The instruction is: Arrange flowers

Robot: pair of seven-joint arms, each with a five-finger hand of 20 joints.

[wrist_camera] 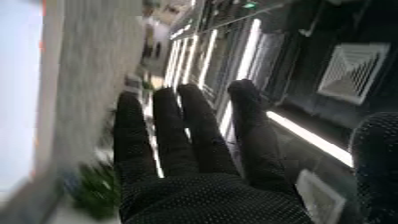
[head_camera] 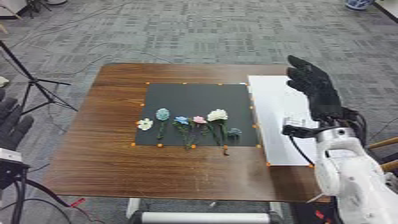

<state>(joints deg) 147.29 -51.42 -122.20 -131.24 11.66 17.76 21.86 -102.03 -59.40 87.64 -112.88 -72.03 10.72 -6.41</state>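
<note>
See R robot hand [head_camera: 316,91] raised over white board [head_camera: 269,92] at R side of brown surface [head_camera: 98,167], w/ fingers straight: released, gripping nothing. See L robot hand [head_camera: 11,124] past L edge of surface, w/ fingers relaxed & nothing gripped, well apart from blooms

Further in, find dark mat [head_camera: 197,94] w/ approx six flowers lying across its near half. From L to R: small white flower [head_camera: 146,124], teal flower [head_camera: 163,114], blue flower [head_camera: 182,120], pink flower [head_camera: 199,120], large white flower [head_camera: 218,115], grey-blue flower [head_camera: 234,132] set lower. Note stems running toward near edge of mat, a couple poking over, w/ crowding in middle

Re progress: looks part-done at most. Done: blooms laid side by side in rough row, colours mixed. Prob left: evening gaps, straightening stems, poss moving to white board. Can't tell starting layout from intended final one. For next move, prob needs low reach & light pinch on one stem; might snag crossed stems & drag neighbours out of line
</note>
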